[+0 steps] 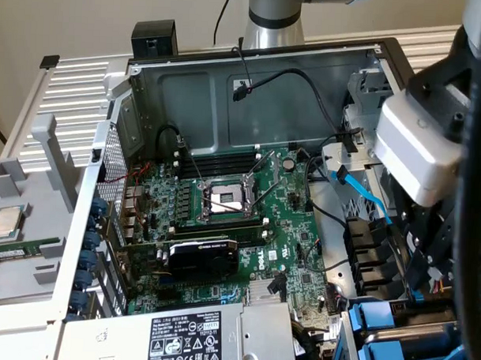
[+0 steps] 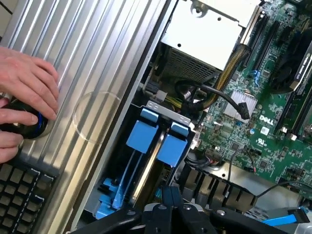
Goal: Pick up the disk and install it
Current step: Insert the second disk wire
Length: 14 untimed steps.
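Fingers of the black gripper (image 2: 168, 207) sit pressed together, holding nothing, just above the blue-framed silver-grey disk (image 2: 148, 146) standing edge-up in its bay. A misjudged descent could jam shut fingertips against the blue plastic carrier tabs (image 2: 158, 134). Farther off, loose black cables (image 2: 204, 95) near the green motherboard (image 2: 265, 122) might snag, and a person's hand (image 2: 24, 97) rests close by.

Open computer case (image 1: 149, 90) on a ribbed metal table (image 1: 70, 87), green motherboard (image 1: 294, 229) exposed, black graphics card (image 1: 202, 256) (fan side up) below the empty processor socket (image 1: 224, 199). Blue drive carriers (image 1: 393, 331) at the exterior view's right, beneath the white-bodied arm (image 1: 419, 147).
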Tool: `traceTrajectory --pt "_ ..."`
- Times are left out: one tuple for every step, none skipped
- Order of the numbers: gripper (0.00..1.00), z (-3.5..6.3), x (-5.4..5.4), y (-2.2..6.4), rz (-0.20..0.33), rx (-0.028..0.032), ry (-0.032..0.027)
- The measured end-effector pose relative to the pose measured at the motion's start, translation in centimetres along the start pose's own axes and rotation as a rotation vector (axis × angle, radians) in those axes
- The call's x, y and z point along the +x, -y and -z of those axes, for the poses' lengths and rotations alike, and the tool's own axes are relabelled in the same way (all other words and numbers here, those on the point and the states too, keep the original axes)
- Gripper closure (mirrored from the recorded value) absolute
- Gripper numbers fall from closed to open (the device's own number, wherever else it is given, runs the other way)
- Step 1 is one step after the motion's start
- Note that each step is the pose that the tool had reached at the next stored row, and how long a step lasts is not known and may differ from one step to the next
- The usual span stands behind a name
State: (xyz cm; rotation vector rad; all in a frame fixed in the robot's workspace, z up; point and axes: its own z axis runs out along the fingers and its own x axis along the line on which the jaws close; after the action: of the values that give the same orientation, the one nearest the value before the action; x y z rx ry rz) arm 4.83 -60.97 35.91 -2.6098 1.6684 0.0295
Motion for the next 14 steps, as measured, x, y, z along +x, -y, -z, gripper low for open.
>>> traceTrajectory --pt "0.89 0.0 0.0 0.0 0.018 -0.0007 0.0004" --pt "0.89 0.0 0.0 0.0 0.036 -0.0015 0.0009" --pt "0.89 0.0 0.0 0.0 0.055 -0.0022 0.0014" --pt "0.89 0.0 0.0 0.0 0.073 -0.0028 0.002" --pt "0.89 0.0 0.0 0.0 0.09 -0.0035 0.0024" --pt "0.89 0.0 0.0 0.0 0.11 -0.0044 0.0029" --pt "0.89 0.0 0.0 0.0 0.128 -0.0051 0.0034" --pt "0.89 0.0 0.0 0.0 0.146 -0.0058 0.0038" --pt "0.89 0.0 0.0 0.0 0.164 -0.0065 0.0044" --pt "0.89 0.0 0.0 0.0 0.182 -0.0072 0.005" --pt "0.89 0.0 0.0 0.0 0.2 -0.0077 0.0057" --pt "0.89 0.0 0.0 0.0 0.217 -0.0082 0.0065" --pt "0.89 0.0 0.0 0.0 0.235 -0.0086 0.0073" --pt "0.89 0.0 0.0 0.0 0.252 -0.0091 0.0081"
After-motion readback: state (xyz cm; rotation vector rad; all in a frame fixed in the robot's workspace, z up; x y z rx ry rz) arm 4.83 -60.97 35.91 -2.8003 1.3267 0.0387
